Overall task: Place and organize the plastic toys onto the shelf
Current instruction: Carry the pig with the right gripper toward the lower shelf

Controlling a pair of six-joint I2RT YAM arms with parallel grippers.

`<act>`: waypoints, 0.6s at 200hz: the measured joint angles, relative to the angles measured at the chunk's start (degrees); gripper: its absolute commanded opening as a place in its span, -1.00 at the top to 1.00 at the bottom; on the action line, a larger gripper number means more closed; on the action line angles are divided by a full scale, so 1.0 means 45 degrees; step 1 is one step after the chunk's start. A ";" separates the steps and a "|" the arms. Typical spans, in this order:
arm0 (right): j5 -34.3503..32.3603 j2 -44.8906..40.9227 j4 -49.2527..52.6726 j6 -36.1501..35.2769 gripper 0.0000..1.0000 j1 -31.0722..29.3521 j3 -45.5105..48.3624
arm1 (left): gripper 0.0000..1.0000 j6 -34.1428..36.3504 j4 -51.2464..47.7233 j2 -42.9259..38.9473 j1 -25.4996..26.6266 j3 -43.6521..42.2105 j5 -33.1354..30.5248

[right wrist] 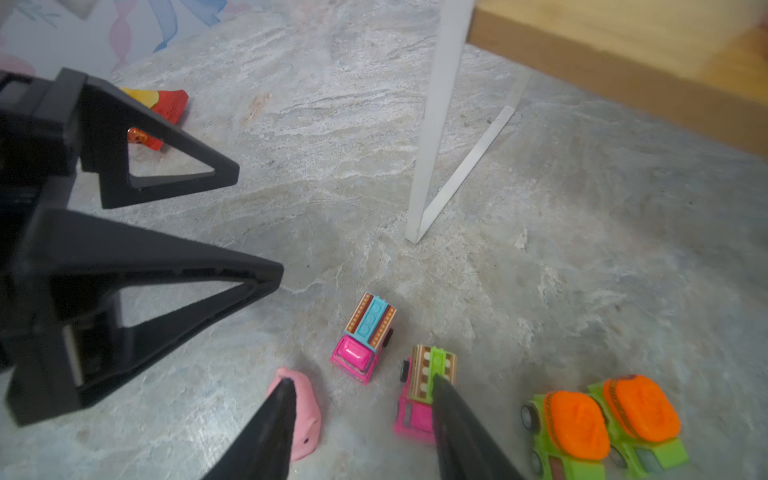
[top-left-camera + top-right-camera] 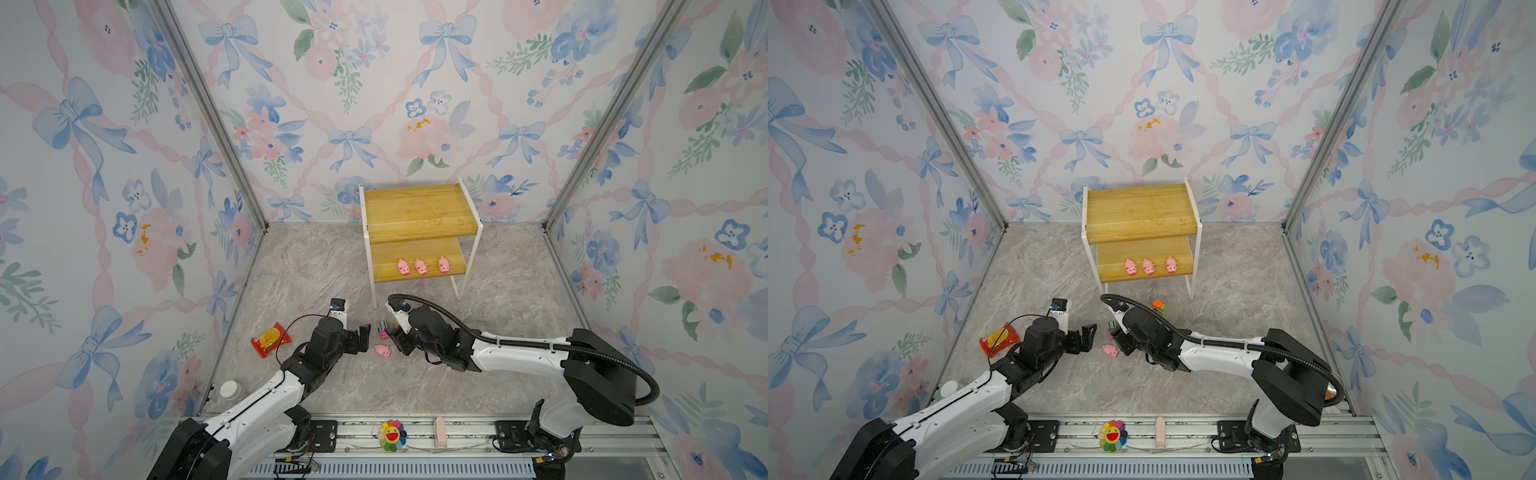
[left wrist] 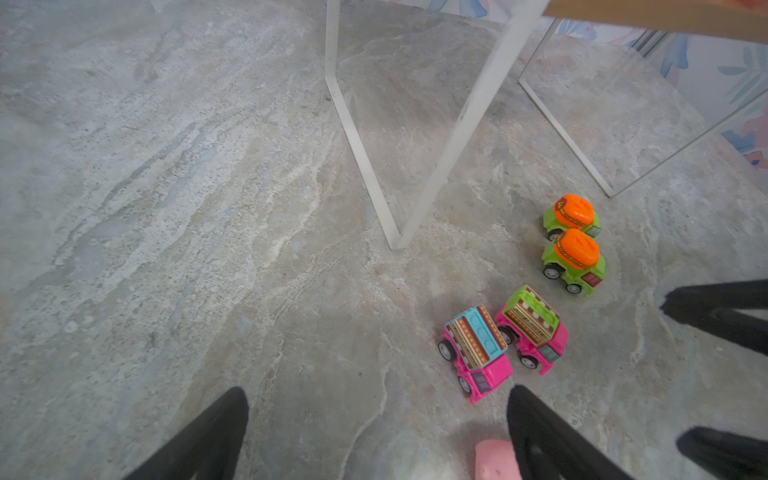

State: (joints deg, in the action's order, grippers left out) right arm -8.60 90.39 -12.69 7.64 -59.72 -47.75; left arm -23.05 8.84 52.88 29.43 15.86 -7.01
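The shelf stands at the back, with three pink pigs in a row on its lower board. A fourth pig lies on the floor between both grippers. Beside it are two pink trucks and two green trucks. My right gripper is open, one finger over the pig and the other over a pink truck, holding nothing. My left gripper is wide open and empty, facing it.
A red snack packet lies left of the left arm. A white-capped bottle stands by the left wall. A rainbow flower and a pink block sit on the front rail. The shelf's white leg is close behind the trucks.
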 measured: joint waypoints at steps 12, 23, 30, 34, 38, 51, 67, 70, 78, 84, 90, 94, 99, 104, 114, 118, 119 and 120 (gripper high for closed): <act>0.0408 -0.0019 -0.0442 -0.0165 -0.21 0.0019 0.0471 | -0.96 0.0000 0.0000 0.0010 -0.0049 0.0000 -0.0005; 0.0884 -0.0015 -0.0991 -0.0204 -0.22 0.0121 0.1107 | -0.96 0.0000 0.0000 0.0024 -0.0049 0.0000 -0.0005; 0.1161 0.0029 -0.1307 -0.0248 -0.24 0.0175 0.1481 | -0.96 -0.0005 0.0000 0.0039 -0.0049 0.0000 0.0000; 0.1282 0.0092 -0.1496 -0.0262 -0.26 0.0209 0.1656 | -0.96 0.0000 0.0000 0.0044 -0.0049 0.0000 0.0000; 0.1413 0.0170 -0.1661 -0.0291 -0.26 0.0248 0.1797 | -0.96 -0.0005 0.0000 0.0044 -0.0049 0.0000 0.0000; 0.1831 0.0578 -0.2147 -0.0364 -0.28 0.0350 0.2084 | -0.96 0.0000 0.0000 0.0044 -0.0049 0.0000 -0.0005; 0.2278 0.1205 -0.2681 -0.0437 -0.29 0.0359 0.2161 | -0.96 -0.0005 0.0000 0.0044 -0.0049 0.0000 -0.0005; 0.2361 0.1297 -0.2778 -0.0447 -0.29 0.0359 0.2161 | -0.96 -0.0005 0.0000 0.0044 -0.0049 0.0000 -0.0005; 0.2531 0.1545 -0.3011 -0.0486 -0.29 0.0355 0.2161 | -0.96 -0.0005 0.0000 0.0044 -0.0049 0.0000 -0.0005; 0.2642 0.1715 -0.3162 -0.0515 -0.29 0.0345 0.2161 | -0.96 -0.0005 0.0000 0.0044 -0.0049 0.0000 -0.0005; 0.2749 0.1870 -0.3259 -0.0539 -0.29 0.0345 0.2147 | -0.96 -0.0015 0.0000 0.0044 -0.0049 0.0000 -0.0005; 0.2793 0.1977 -0.3313 -0.0573 -0.29 0.0345 0.2127 | -0.96 -0.0024 0.0000 0.0039 -0.0049 0.0000 -0.0010; 0.2856 0.2084 -0.3371 -0.0583 -0.29 0.0345 0.2098 | -0.96 -0.0034 0.0000 0.0034 -0.0049 0.0000 -0.0015; 0.2924 0.2205 -0.3434 -0.0593 -0.29 0.0345 0.2055 | -0.96 -0.0039 -0.0005 0.0024 -0.0049 0.0000 -0.0034; 0.2982 0.2448 -0.3560 -0.0622 -0.29 0.0340 0.1953 | -0.96 -0.0039 -0.0005 -0.0015 -0.0049 0.0000 -0.0049; 0.3011 0.2531 -0.3589 -0.0627 -0.29 0.0335 0.1914 | -0.96 -0.0044 -0.0010 -0.0034 -0.0049 0.0000 -0.0053; 0.3021 0.2560 -0.3604 -0.0622 -0.29 0.0335 0.1894 | -0.96 -0.0039 -0.0010 -0.0034 -0.0049 0.0000 -0.0053; 0.3021 0.2579 -0.3614 -0.0622 -0.29 0.0335 0.1885 | -0.96 -0.0044 -0.0010 -0.0044 -0.0049 0.0000 -0.0058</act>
State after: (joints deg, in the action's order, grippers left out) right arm 4.99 102.00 -28.95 4.84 -58.22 -39.27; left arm -23.24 8.80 52.69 29.21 15.86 -7.27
